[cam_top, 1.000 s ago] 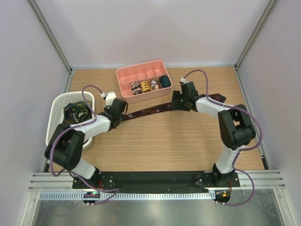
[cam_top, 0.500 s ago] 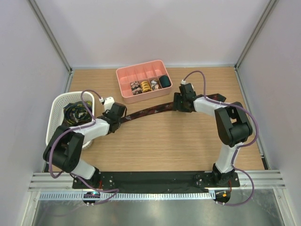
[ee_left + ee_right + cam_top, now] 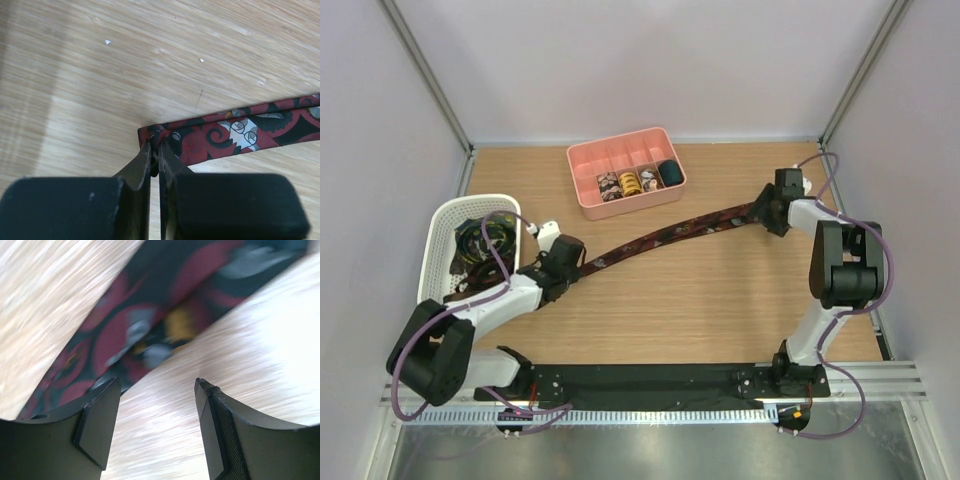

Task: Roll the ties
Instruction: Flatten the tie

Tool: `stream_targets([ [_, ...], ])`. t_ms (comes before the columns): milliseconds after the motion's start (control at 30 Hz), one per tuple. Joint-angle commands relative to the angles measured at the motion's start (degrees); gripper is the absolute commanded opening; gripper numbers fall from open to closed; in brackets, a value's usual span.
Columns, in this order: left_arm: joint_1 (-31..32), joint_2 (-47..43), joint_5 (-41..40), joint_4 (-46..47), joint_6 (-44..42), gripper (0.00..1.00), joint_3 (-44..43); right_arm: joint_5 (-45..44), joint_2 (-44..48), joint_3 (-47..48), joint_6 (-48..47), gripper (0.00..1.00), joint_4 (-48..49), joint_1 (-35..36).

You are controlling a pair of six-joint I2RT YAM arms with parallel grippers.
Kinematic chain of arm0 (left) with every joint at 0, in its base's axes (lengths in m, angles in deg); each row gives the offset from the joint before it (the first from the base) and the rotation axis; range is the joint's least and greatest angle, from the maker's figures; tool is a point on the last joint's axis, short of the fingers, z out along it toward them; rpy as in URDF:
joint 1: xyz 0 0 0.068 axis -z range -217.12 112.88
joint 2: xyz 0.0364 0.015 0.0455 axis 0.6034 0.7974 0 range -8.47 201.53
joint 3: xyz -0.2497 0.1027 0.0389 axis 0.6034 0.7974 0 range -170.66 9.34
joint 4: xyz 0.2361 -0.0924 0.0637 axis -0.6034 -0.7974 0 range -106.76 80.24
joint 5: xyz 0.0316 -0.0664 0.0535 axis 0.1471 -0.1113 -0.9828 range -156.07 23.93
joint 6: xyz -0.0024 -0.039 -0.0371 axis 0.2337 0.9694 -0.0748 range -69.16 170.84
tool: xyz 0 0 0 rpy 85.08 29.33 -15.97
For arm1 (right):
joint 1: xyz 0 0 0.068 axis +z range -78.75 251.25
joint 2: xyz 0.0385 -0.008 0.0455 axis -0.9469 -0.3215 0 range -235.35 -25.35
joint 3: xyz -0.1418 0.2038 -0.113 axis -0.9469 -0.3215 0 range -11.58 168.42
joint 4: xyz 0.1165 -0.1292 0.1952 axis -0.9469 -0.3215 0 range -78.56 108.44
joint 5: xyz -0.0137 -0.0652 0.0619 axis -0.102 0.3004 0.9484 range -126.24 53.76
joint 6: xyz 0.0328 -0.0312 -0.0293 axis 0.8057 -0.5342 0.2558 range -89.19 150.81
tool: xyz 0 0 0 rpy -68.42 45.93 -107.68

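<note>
One dark tie (image 3: 670, 233) with a red print lies stretched out in a diagonal line across the wooden table. My left gripper (image 3: 585, 263) is shut on its narrow folded end (image 3: 150, 132), and the jaws (image 3: 156, 146) pinch the cloth close to the table. My right gripper (image 3: 761, 212) stands open at the tie's far right end. In the blurred right wrist view, the tie (image 3: 150, 315) lies ahead and to the left of the jaws (image 3: 157, 385), with only bare wood between the fingers. Several rolled ties (image 3: 628, 182) sit as coils in the tray.
The pink divided tray (image 3: 620, 152) stands at the back middle, just behind the stretched tie. A white mesh basket (image 3: 442, 218) at the left edge holds more dark ties (image 3: 480, 240), close behind my left arm. Walls close in both sides.
My right gripper has swept right along the tie to its far end, and the tie now lies in a slight curve. My left gripper has closed on the narrow end and pulled back towards me.
</note>
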Motion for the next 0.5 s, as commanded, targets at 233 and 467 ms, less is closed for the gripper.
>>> stream_targets([
  [233,2.01,-6.47,4.1,0.05,4.64,0.0,5.0,2.52,-8.87,8.44,6.97,0.67,1.44,-5.99],
  [467,5.44,-4.36,5.34,2.42,10.43,0.0,6.49,0.05,-16.26,18.73,6.19,0.61,-2.26,-7.04],
])
